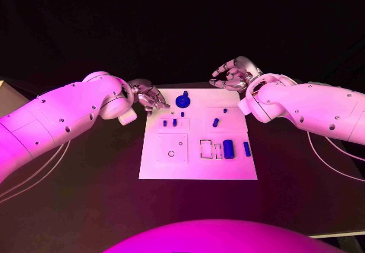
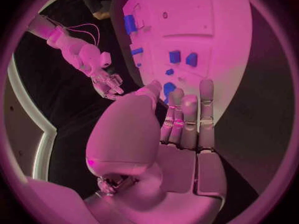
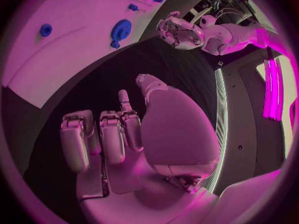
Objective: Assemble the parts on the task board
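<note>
The white task board point(image 1: 198, 166) lies in the middle of the black table. A round blue part point(image 1: 182, 99) sits near its far edge, short blue pegs point(image 1: 174, 122) stand behind the board's middle, and a blue cylinder point(image 1: 228, 149) lies at the near right. My left hand point(image 1: 148, 96) hovers at the board's far left corner, fingers apart, holding nothing. My right hand point(image 1: 232, 74) hangs over the far right edge with loosely curled fingers and nothing in them. In the left wrist view the left hand point(image 2: 181, 129) points at the board point(image 2: 212, 25). The right wrist view shows the right hand point(image 3: 118, 134) and the round part point(image 3: 121, 31).
A pale box point(image 1: 6, 90) stands at the table's left edge. The board also carries a blue bar point(image 1: 247, 149) beside the cylinder and several outlined recesses point(image 1: 207, 149). Bare black table lies in front of the board and on both sides.
</note>
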`<move>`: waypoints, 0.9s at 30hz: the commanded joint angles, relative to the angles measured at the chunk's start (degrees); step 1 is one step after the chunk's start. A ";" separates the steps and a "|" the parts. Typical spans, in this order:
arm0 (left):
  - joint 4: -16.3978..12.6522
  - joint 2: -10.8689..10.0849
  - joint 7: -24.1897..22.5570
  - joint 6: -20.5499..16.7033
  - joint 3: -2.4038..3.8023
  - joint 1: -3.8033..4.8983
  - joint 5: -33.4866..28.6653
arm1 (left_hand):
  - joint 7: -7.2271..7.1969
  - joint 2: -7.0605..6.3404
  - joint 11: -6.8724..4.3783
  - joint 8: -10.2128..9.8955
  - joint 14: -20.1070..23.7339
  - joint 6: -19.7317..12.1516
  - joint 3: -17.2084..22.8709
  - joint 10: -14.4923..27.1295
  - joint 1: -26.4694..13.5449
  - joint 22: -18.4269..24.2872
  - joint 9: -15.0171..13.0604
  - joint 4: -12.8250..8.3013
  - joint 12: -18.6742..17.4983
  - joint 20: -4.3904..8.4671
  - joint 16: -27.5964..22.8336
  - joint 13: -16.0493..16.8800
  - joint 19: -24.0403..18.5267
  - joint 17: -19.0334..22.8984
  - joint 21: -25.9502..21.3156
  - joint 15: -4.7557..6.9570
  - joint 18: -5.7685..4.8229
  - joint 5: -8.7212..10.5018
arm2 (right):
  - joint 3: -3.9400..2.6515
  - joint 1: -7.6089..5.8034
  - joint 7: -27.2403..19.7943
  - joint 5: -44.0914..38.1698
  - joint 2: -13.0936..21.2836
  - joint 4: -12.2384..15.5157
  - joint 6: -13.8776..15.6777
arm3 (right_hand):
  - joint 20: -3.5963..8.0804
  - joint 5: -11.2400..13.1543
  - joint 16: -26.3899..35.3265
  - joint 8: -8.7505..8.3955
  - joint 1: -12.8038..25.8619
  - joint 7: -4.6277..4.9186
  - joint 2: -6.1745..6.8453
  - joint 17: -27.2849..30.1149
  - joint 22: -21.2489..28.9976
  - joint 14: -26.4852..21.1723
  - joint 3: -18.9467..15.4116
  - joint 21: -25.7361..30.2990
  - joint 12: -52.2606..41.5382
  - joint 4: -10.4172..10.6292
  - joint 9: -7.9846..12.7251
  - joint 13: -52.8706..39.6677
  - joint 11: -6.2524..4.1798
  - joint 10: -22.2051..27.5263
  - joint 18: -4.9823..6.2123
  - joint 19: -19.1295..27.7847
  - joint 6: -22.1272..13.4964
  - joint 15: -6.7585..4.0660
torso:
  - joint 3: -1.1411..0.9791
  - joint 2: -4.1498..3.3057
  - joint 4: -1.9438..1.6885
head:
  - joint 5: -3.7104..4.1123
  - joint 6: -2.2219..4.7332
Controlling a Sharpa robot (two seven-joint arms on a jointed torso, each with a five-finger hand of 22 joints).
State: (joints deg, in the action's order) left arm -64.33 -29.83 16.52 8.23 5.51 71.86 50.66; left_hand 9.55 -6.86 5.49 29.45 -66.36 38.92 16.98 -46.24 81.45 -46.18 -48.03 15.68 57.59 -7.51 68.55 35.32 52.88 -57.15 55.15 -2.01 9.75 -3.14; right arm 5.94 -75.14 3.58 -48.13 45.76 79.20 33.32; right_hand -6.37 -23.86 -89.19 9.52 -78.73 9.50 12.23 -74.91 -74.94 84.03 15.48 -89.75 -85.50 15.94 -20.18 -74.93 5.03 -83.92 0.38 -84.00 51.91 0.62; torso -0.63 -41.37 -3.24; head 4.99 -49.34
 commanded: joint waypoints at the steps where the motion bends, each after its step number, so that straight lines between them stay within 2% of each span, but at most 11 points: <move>1: -1.03 0.08 -15.42 -8.84 0.03 -0.51 1.54 | 1.12 -1.98 0.97 -2.04 9.53 0.16 9.60 3.60 5.57 2.47 4.55 -1.42 -5.47 -0.98 -6.15 -4.93 -3.19 8.99 -3.87 -1.08 0.65 -0.04 | -0.03 0.02 -0.69 -0.37 0.07 0.10 0.20 | 0.42 -0.28 0.25 0.31 0.36 -0.04 -0.03 -12.83 -15.06 5.41 0.40 -0.25 -0.06 0.09 -0.10 -11.24 -0.44 -1.80 -0.38 -6.00 -0.41 -0.43 | 0.03 0.04 -0.03 | -0.01 0.44; 2: -1.22 0.15 -17.70 -10.57 0.01 -0.67 3.32 | 1.58 -3.82 1.36 -2.75 10.76 0.36 13.77 3.38 6.23 2.25 6.61 -2.83 -8.10 -1.22 -6.35 -7.71 -3.75 10.14 -3.99 -1.38 0.68 -0.01 | -0.03 0.02 -0.75 -0.34 0.09 0.09 0.22 | 0.42 -0.28 0.25 0.31 0.36 -0.04 -0.03 -12.83 -15.06 5.41 0.40 -0.25 -0.06 0.09 -0.10 -11.24 -0.44 -1.80 -0.38 -6.00 -0.41 -0.43 | 0.04 0.06 -0.04 | 0.01 0.52; 3: -1.37 0.27 -19.71 -12.31 -0.06 -0.83 5.22 | 1.25 -4.75 1.29 -3.10 11.54 1.17 16.34 2.37 6.27 1.63 8.27 -4.50 -9.71 -1.23 -6.78 -9.74 -4.42 11.32 -3.56 -1.31 0.72 -0.19 | -0.03 0.02 -0.80 -0.31 0.10 0.08 0.24 | 0.41 -0.29 0.29 0.33 0.34 -0.04 -0.04 -12.75 -15.06 5.39 0.43 -0.25 0.02 0.07 -0.11 -11.17 -0.45 -1.72 -0.38 -6.00 -0.37 -0.43 | 0.01 0.01 0.00 | 0.05 0.76; 5: -1.52 0.54 -22.65 -15.02 -0.43 -1.05 8.66 | 0.80 -5.43 0.94 -3.74 10.95 2.77 18.62 0.18 5.03 0.28 11.01 -7.18 -11.44 -1.00 -6.74 -12.52 -4.80 13.13 -2.18 -0.81 0.71 -0.09 | -0.03 0.02 -0.91 -0.28 0.11 0.04 0.29 | 0.41 -0.30 0.31 0.36 0.33 -0.05 -0.05 -12.72 -15.06 5.38 0.46 -0.25 0.01 0.06 -0.12 -11.18 -0.45 -1.73 -0.38 -6.00 -0.34 -0.43 | 0.02 0.03 0.01 | 0.09 0.94; 8: -1.41 1.18 -25.47 -17.79 -1.21 -1.35 13.22 | 0.59 -6.04 0.69 -4.78 10.53 3.43 19.61 -0.57 3.70 -0.32 13.31 -9.10 -13.07 -0.79 -6.79 -14.60 -4.89 14.51 -1.66 -0.54 0.76 -0.04 | -0.03 0.02 -1.13 -0.24 0.09 -0.06 0.40 | 0.41 -0.31 0.43 0.39 0.29 -0.06 -0.07 -12.45 -15.06 5.31 0.52 -0.25 0.11 0.04 -0.13 -11.09 -0.46 -1.63 -0.38 -6.00 -0.30 -0.43 | 0.01 -0.03 0.06 | 0.13 1.33; 13: -0.19 2.91 -27.71 -19.98 -2.10 -1.88 19.88 | 0.45 -6.77 1.07 -6.92 10.05 4.07 20.10 0.10 1.76 -0.54 16.42 -10.85 -16.66 -0.88 -6.27 -17.75 -4.71 15.89 -1.67 -0.75 0.76 -0.06 | -0.02 0.02 -1.44 -0.22 -0.05 -0.20 0.51 | 0.41 -0.32 0.50 0.43 0.24 -0.07 -0.07 -12.31 -15.06 5.28 0.59 -0.25 0.34 0.00 -0.15 -10.90 -0.47 -1.41 -0.38 -6.00 -0.26 -0.44 | 0.02 -0.15 0.11 | 0.16 1.83; 20: 1.65 5.11 -27.16 -19.41 -2.68 -2.08 27.38 | -0.05 -7.46 1.44 -8.60 7.75 4.42 19.67 0.40 0.24 -1.10 18.63 -12.18 -18.52 -1.17 -2.26 -19.71 -3.35 14.90 -0.80 -1.08 0.76 0.00 | -0.02 0.02 -2.39 -0.16 -0.34 -0.34 0.99 | 0.44 -0.39 1.33 0.57 0.07 -0.07 0.13 -10.69 -13.52 4.83 1.41 2.10 3.31 -0.20 -0.18 -8.39 -0.51 1.39 0.21 -5.01 -0.37 -0.49 | -0.08 -0.17 0.15 | 0.18 2.42; 23: 2.26 5.75 -26.49 -18.69 -2.78 -2.10 29.74 | -0.12 -7.71 1.58 -8.94 6.20 4.77 19.49 0.69 -0.24 -1.32 19.15 -12.45 -18.87 -1.29 -0.06 -20.14 -2.94 12.94 -0.47 -1.21 0.75 0.01 | -0.02 0.01 -3.24 0.22 -0.46 -0.44 1.47 | 0.59 -0.35 3.42 1.12 0.27 -0.19 0.69 -7.10 -9.84 3.77 2.54 7.81 7.34 -0.30 -0.38 -4.97 -0.67 4.85 1.60 -2.58 -0.46 -0.68 | -0.04 -0.16 0.16 | 0.28 2.48; 24: 2.41 5.90 -26.39 -18.57 -2.81 -2.10 30.30 | -0.14 -7.70 1.59 -8.95 6.08 4.88 19.50 0.71 -0.27 -1.35 19.21 -12.50 -18.90 -1.30 0.19 -20.20 -2.89 12.80 -0.42 -1.22 0.75 0.00 | -0.02 0.01 -3.57 0.44 -0.49 -0.47 1.62 | 0.59 -0.35 3.44 1.12 0.27 -0.19 0.70 -7.08 -9.82 3.76 2.55 7.85 7.37 -0.30 -0.38 -4.94 -0.67 4.88 1.60 -2.57 -0.46 -0.68 | -0.05 -0.18 0.19 | 0.27 2.52; 25: 2.55 6.06 -26.28 -18.43 -2.84 -2.11 30.97 | -0.12 -7.67 1.60 -8.91 6.04 5.31 19.55 0.66 -0.32 -1.44 19.32 -12.62 -18.91 -1.34 0.58 -20.30 -2.80 12.73 -0.32 -1.25 0.75 -0.03 | -0.02 0.01 -4.03 0.82 -0.55 -0.50 1.77 | 0.71 -0.27 4.83 1.44 0.39 -0.23 1.02 -5.08 -6.50 3.15 3.33 13.08 10.81 -0.37 -0.51 -1.97 -0.69 7.65 2.76 -0.38 -0.86 -0.75 | -0.05 -0.15 0.18 | 0.27 2.58; 27: 2.76 6.30 -26.05 -18.15 -2.88 -2.12 32.10 | -0.24 -7.67 1.50 -9.00 5.13 6.15 19.77 0.18 -0.39 -1.67 19.65 -12.95 -18.83 -1.34 1.97 -20.51 -2.59 11.48 -0.02 -1.20 0.78 -0.10 | -0.02 0.01 -5.12 1.90 -0.63 -0.58 2.07 | 0.65 -0.26 6.76 1.58 0.28 -0.13 1.21 -2.40 -3.46 2.18 4.04 17.88 14.01 -0.54 -0.58 0.79 -0.63 10.29 3.70 1.63 -1.50 -0.74 | -0.08 -0.16 0.18 | 0.32 2.66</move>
State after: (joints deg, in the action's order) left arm -61.66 -23.75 -8.94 -9.99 2.63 69.75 77.74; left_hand 9.33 -14.47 6.98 20.72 -60.88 44.86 36.86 -45.67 81.58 -47.80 -28.48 3.04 38.88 -8.82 70.20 14.87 49.98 -45.40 55.01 -3.23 9.73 -3.14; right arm 5.95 -75.14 1.43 -47.67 45.21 78.68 34.28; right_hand -5.69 -23.86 -82.75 10.86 -78.44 9.38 13.00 -74.91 -74.92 84.25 19.36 -72.75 -72.14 15.42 -20.72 -74.06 4.48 -74.22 3.69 -82.67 50.57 -0.03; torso -0.69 -41.54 -3.08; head 5.25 -46.79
